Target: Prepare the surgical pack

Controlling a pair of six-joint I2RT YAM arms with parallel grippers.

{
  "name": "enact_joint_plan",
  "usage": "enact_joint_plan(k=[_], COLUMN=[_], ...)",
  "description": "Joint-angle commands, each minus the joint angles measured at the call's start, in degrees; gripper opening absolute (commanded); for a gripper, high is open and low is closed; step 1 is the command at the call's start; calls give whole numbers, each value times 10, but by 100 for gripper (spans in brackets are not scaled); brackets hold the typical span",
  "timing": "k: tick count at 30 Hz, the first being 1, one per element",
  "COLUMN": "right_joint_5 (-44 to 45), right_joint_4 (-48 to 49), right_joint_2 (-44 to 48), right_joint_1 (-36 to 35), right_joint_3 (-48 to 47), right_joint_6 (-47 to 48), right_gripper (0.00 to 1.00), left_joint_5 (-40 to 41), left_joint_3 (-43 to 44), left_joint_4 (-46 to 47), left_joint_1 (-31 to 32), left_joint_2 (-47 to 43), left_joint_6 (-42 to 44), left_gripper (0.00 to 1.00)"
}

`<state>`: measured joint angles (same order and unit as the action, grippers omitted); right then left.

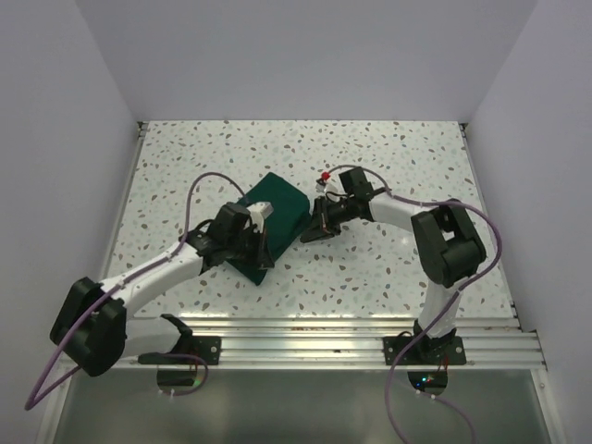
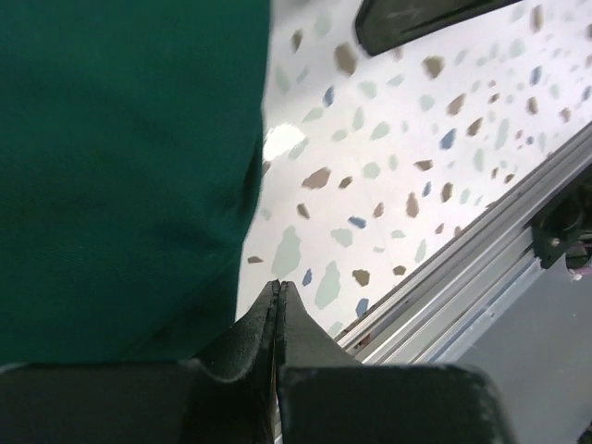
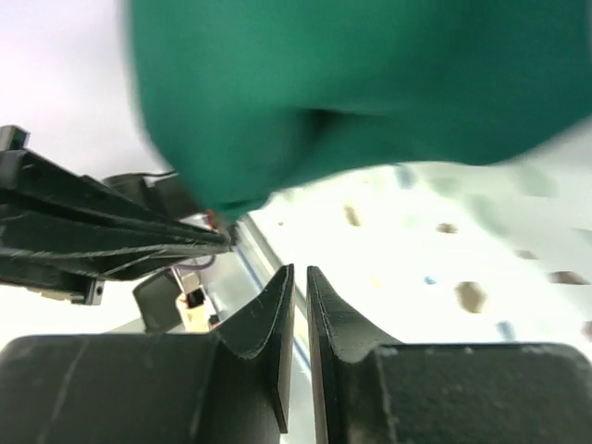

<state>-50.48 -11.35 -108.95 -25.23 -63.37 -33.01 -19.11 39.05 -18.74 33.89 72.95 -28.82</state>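
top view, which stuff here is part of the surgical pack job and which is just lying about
Part of the job:
- folded dark green cloth bundle
- left end effector, beside the bundle
- right end effector, close to the bundle

Just there:
- speckled table
- metal rail at the near edge

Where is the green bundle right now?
Top view: the green bundle lies on the table left of centre, between the two pincers, the left pincer at its near edge and the right pincer at its right side.
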Motion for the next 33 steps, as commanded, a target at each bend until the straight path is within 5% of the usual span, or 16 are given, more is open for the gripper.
enact_joint_plan(k=[1,13,20,33], right_joint_5=[-10,-26,-18,-1], right_joint_4=[-29,38,74,65], right_joint_2=[70,-98,-133,-81], right_joint_1=[-3,-3,9,43], right_joint_3=[-63,-199,-131,-54], right_joint_6=[3,-33,-32,-28], right_gripper=[15,17,15,14], left_joint_5=[23,-14,-51,51], left_joint_3=[65,83,7,54], left_joint_4=[-31,55,93,-26], left_joint_1=[0,-18,-44,-130], left_joint_2=[-68,64,139,173], left_joint_6=[46,97,61,108], left_gripper=[0,0,0,0])
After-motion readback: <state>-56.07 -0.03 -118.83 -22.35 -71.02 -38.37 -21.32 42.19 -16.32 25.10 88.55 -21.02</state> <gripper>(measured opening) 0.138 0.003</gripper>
